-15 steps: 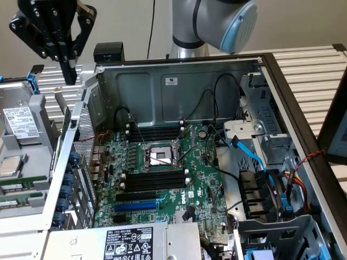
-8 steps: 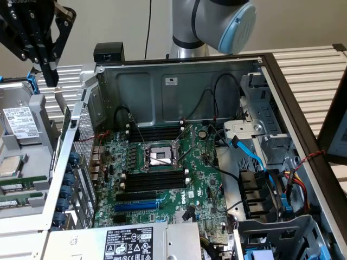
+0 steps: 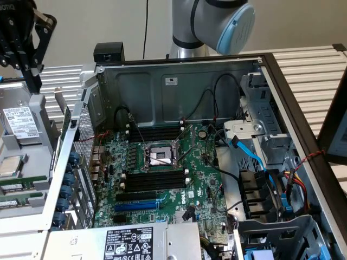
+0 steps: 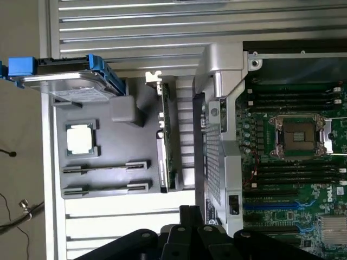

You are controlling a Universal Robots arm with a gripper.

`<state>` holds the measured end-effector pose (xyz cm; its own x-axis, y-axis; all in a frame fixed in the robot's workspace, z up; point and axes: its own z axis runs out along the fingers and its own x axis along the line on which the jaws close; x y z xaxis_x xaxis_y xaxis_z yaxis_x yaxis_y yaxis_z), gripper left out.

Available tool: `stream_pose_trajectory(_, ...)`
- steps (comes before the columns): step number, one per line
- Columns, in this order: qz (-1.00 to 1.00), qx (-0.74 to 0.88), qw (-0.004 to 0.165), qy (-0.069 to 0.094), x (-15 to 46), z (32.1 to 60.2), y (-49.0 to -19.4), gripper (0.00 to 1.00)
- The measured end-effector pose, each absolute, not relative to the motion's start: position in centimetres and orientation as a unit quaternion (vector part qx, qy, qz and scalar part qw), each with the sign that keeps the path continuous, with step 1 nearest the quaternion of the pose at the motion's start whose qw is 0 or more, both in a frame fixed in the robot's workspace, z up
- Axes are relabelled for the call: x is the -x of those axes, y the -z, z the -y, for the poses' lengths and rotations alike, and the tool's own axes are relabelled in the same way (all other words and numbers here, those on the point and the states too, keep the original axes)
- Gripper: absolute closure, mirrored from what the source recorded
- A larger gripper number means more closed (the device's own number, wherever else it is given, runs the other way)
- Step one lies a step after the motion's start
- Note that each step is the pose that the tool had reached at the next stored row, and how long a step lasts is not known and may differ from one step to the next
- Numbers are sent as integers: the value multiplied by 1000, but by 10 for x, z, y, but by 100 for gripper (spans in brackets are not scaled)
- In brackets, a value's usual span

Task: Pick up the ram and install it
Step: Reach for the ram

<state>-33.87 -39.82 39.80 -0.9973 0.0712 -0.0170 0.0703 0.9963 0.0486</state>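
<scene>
Two ram sticks (image 3: 15, 187) (image 3: 14, 203) lie in the grey holder tray (image 3: 21, 162) at the exterior view's left, beside the open computer case. In the wrist view they are thin bars (image 4: 105, 168) (image 4: 106, 188) seated edge-up in the tray (image 4: 116, 146). My gripper (image 3: 24, 40) hangs high above the tray's far end, shut and holding nothing. Its black body (image 4: 184, 235) lies along the bottom edge of the wrist view. The motherboard (image 3: 162, 179) has black memory slots (image 3: 154, 181) (image 4: 295, 173) on both sides of the processor socket (image 3: 160, 157).
The tray also carries a hard drive (image 3: 21, 122) (image 4: 70, 81), a processor chip (image 3: 11, 167) (image 4: 81, 140) and an upright expansion card (image 4: 167, 135). The case's perforated side wall (image 3: 81, 157) stands between tray and motherboard. Cables and a blue drive bay (image 3: 260, 189) crowd the exterior view's right.
</scene>
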Motion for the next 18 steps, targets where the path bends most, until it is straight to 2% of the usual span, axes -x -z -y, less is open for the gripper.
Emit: stream_pose_trajectory(18, -999, -36, -1, -24, 378, 398, -388, 89)
